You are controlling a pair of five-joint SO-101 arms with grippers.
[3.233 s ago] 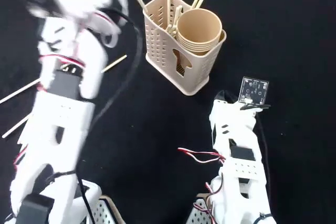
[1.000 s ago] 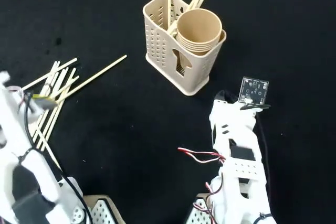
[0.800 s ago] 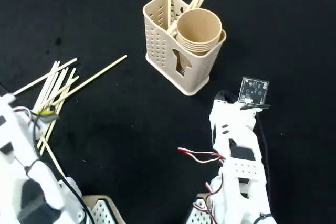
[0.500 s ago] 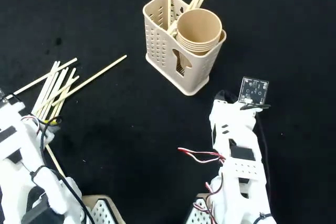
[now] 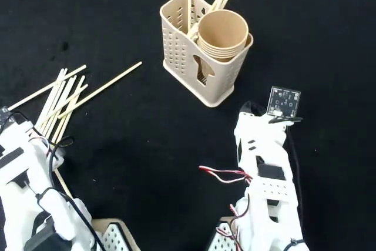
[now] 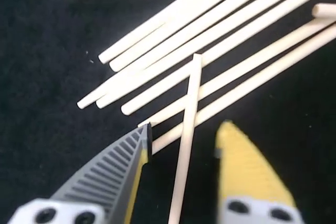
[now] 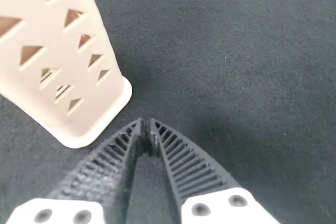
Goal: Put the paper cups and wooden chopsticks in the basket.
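Note:
A beige perforated basket (image 5: 188, 45) stands at the back centre, holding stacked paper cups (image 5: 223, 30) and a few chopsticks (image 5: 188, 1). Several wooden chopsticks (image 5: 61, 101) lie scattered on the black table at the left. My left gripper (image 6: 181, 135) hovers low over that pile, open, with one chopstick (image 6: 186, 129) lying between its grey and yellow fingers. The left arm (image 5: 23, 168) sits at the table's left front. My right gripper (image 7: 146, 129) is shut on nothing, just in front of the basket (image 7: 58, 61); its arm (image 5: 264, 163) rests at the front right.
One long chopstick (image 5: 108, 84) sticks out from the pile, pointing toward the basket. Black tabletop stretches between the pile and the basket and to the right of the basket. Arm bases (image 5: 111, 236) stand at the front edge.
The left arm came back from the basket to the chopstick pile and sank toward the front left over the last few seconds. The right arm has stayed still.

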